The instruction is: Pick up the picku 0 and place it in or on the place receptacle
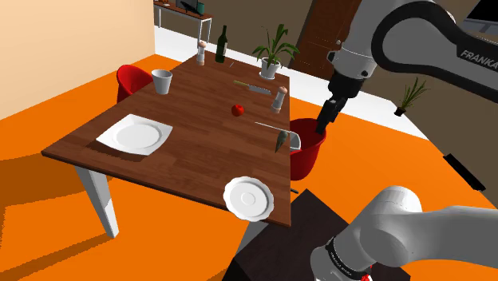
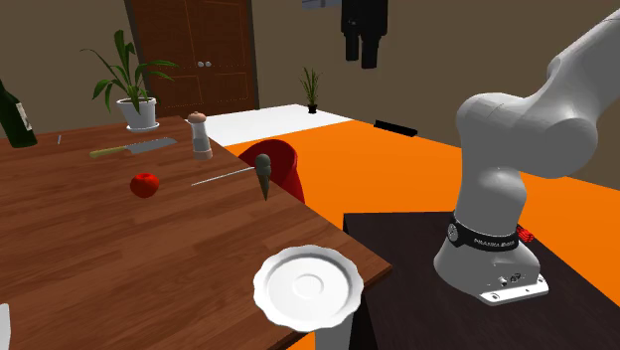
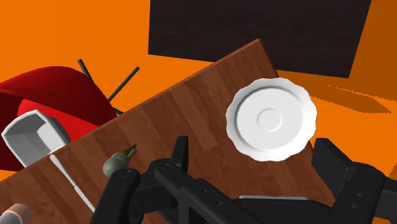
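Hovering beyond the tabletop's (image 1: 191, 140) edge, above a red chair (image 1: 307, 158), the hand (image 1: 324, 128) is hanging open: in the wrist view its two black fingers are standing well apart and clasping nothing. The second exterior view's top edge is cutting the arm off, so that just the fingers are dangling into it.

The small olive-grey thing (image 1: 279, 143) is lying at the tabletop's edge just beside that chair. It is hard to make out: it is tapering to a point, and I cannot tell what it is. A thin pale handle (image 3: 70, 183) is running close beside it, and I cannot tell whether the two are touching. The handle is ending in a pale boxy scoop (image 3: 28, 135) that is overhanging the edge above the chair. The round scalloped plate (image 1: 249, 197) is sitting at the near corner, its rim poking over the edge, apart from the olive-grey thing.

Counting the rest:
- Two plates in all, the second being a square white plate (image 1: 134, 134).
- Two shakers, a far shaker (image 1: 201, 53) and a near shaker (image 1: 278, 99).
- One cup (image 1: 162, 81).
- One dark bottle (image 1: 222, 44).
- One knife (image 1: 252, 86).
- One red fruit (image 1: 238, 110).
- Two plants, a tabletop plant (image 1: 271, 56) and a floor plant (image 1: 411, 94).
- Two red chairs, the far chair (image 1: 132, 77) partly hiding behind the tabletop.
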Robot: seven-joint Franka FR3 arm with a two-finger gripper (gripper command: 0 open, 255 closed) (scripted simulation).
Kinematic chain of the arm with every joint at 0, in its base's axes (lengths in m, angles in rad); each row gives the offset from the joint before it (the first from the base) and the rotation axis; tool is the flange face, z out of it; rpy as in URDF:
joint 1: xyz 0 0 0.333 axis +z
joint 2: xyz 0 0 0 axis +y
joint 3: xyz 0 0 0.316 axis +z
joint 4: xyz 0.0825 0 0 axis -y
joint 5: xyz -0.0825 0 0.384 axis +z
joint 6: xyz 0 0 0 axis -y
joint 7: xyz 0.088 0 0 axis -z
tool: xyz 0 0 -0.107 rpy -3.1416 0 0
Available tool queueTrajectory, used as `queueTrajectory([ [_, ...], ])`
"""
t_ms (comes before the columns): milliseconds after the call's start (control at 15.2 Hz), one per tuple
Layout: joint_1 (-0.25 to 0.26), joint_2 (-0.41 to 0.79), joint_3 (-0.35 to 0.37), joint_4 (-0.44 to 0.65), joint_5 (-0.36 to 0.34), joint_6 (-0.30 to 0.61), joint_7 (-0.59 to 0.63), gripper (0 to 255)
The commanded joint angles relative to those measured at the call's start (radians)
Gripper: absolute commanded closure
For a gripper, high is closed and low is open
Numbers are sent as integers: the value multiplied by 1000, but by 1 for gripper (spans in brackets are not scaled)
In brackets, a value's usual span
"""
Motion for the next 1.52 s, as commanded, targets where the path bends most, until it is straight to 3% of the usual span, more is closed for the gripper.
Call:
queueTrajectory([
  [0,0,0,0,0,0,0,0,0],
  [792,-19,335,-203,23,-114,259,-278,0],
  [1452,-30,717,-322,187,-100,430,-512,0],
])
